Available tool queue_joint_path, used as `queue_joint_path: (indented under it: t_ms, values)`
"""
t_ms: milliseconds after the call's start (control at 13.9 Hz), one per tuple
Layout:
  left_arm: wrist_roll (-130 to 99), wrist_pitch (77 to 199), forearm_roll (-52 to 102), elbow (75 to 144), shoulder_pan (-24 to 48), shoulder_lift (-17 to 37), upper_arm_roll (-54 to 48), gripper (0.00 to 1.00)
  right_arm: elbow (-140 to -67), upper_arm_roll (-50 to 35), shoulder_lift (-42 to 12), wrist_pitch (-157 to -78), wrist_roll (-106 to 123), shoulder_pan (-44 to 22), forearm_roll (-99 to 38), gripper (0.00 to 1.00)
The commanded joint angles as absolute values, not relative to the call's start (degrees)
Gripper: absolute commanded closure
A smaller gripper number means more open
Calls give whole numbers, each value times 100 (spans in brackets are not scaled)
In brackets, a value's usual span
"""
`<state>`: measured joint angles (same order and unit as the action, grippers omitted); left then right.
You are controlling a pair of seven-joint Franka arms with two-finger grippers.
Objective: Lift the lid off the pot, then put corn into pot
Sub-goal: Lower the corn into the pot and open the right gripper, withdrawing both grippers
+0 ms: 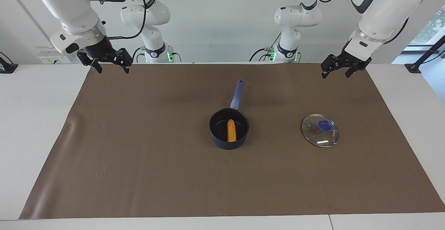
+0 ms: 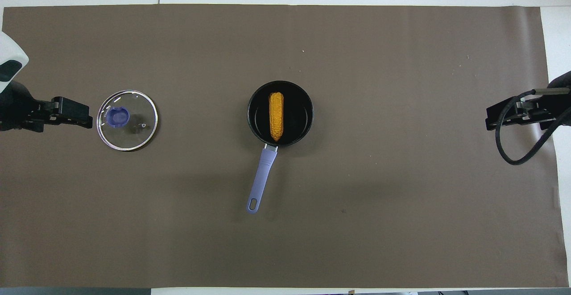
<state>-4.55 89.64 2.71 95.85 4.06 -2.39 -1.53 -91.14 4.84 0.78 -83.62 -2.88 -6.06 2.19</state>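
The dark blue pot (image 1: 226, 142) stands in the middle of the brown mat, its long handle (image 1: 237, 94) pointing toward the robots. The yellow-orange corn (image 1: 231, 131) lies inside the pot; it also shows in the overhead view (image 2: 276, 116), in the pot (image 2: 299, 116). The glass lid (image 1: 320, 132) with its blue knob lies flat on the mat toward the left arm's end, also seen from overhead (image 2: 134, 127). My left gripper (image 1: 335, 75) is open and empty, raised over the mat beside the lid. My right gripper (image 1: 114, 70) is open and empty, raised over the mat's edge at the right arm's end.
The brown mat (image 1: 139, 160) covers most of the white table (image 1: 34, 118). In the overhead view the left gripper (image 2: 73, 114) shows beside the lid, and the right gripper (image 2: 506, 115) shows at the mat's edge at the right arm's end.
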Motion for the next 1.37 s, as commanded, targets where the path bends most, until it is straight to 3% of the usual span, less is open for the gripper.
queue_joint_path:
  t_ms: [0,575,1294]
  values:
    - [-335,8851,133,9448,369,-202,-167,0,-9264,519,158,-8587,-88,-528,386,0]
    - [-149,8851,-26,9448,10,-202,-421,0,-9272,53,150,-8517,-53,87,352,0]
    - [-35,8894,-18,9597,-53,-290,-387,0,-9176,62,70,-8525,-26,141,237,0]
